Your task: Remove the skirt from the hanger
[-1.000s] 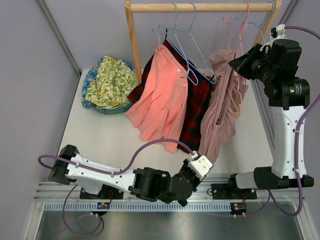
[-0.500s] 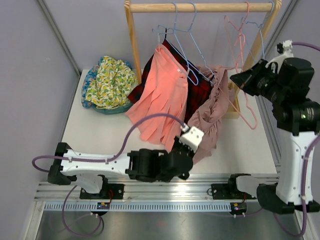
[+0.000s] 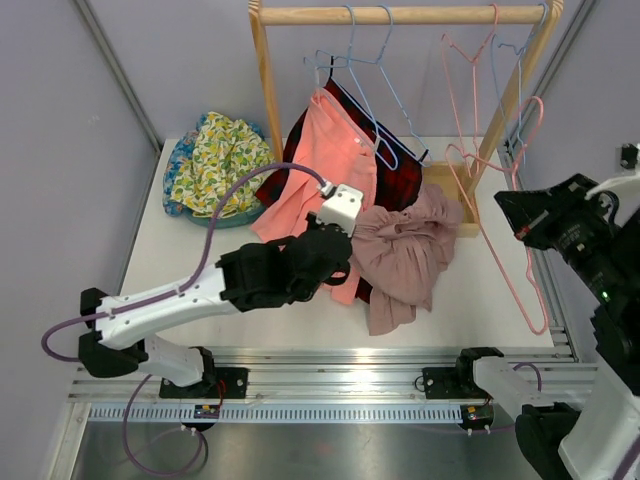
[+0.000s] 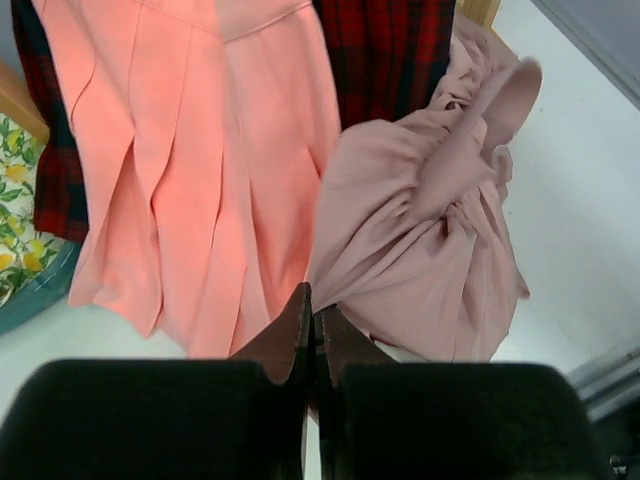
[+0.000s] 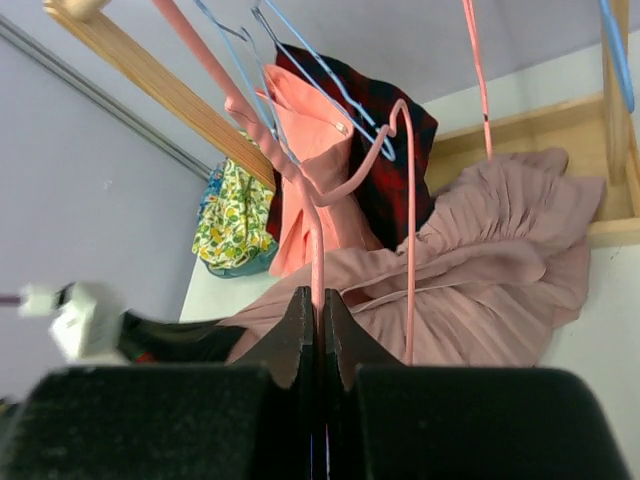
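The dusty-pink skirt (image 3: 400, 255) lies crumpled on the white table, off its hanger. My left gripper (image 3: 342, 260) is at its left edge, shut on a fold of it; in the left wrist view the skirt (image 4: 430, 240) spreads right of the shut left gripper (image 4: 315, 315). The thin pink hanger (image 3: 487, 222) hangs bare above the table's right side. My right gripper (image 3: 505, 205) is shut on it; the right wrist view shows the hanger (image 5: 316, 240) running up out of the right gripper (image 5: 320, 300), with the skirt (image 5: 480, 290) below.
A wooden rack (image 3: 400, 14) stands at the back with blue and pink wire hangers. A coral pleated skirt (image 3: 330, 160) and a red plaid skirt (image 3: 400, 185) hang from it, close to my left arm. Floral cloth (image 3: 220, 165) fills a teal basket at back left.
My left gripper pulled the pink skirt left and toward the back, off the hanger and onto the table. My right gripper drew the hanger away to the right and nearer, now bare.
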